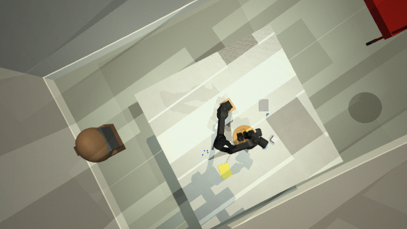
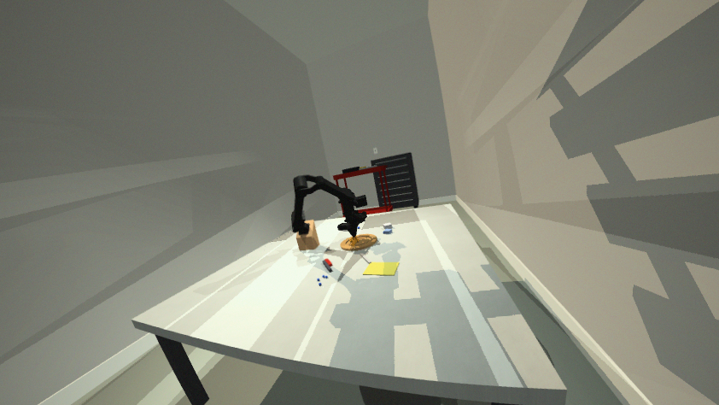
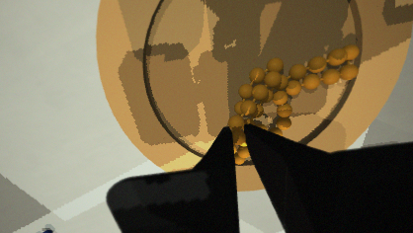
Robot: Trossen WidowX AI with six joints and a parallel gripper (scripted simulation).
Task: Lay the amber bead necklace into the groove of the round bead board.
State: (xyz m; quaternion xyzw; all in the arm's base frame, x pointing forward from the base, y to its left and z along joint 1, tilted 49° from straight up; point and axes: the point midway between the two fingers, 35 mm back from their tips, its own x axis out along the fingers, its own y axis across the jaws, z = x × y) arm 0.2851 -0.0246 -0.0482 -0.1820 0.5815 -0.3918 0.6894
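The round wooden bead board [image 1: 237,132] [image 2: 371,240] [image 3: 111,54] lies on the table, with a dark ring groove. The amber bead necklace [image 3: 273,80] lies bunched on it, mostly inside the ring. In the wrist view a double strand reaches right to the groove, and the other end runs down to the near groove. My gripper [image 2: 353,236] [image 3: 236,131] is low over the board, shut on the necklace at that near end. A few beads show just beyond and below the fingertips. The fingers hide part of the near groove, and the arm covers much of the board in the top view.
A yellow pad [image 1: 225,170] [image 2: 381,268] lies near the board. A red and black object [image 2: 328,264] and several small blue pieces [image 1: 207,150] [image 2: 324,277] lie on the table. A grey square [image 1: 263,105] and a small pale box [image 1: 274,138] [image 2: 387,225] are also there.
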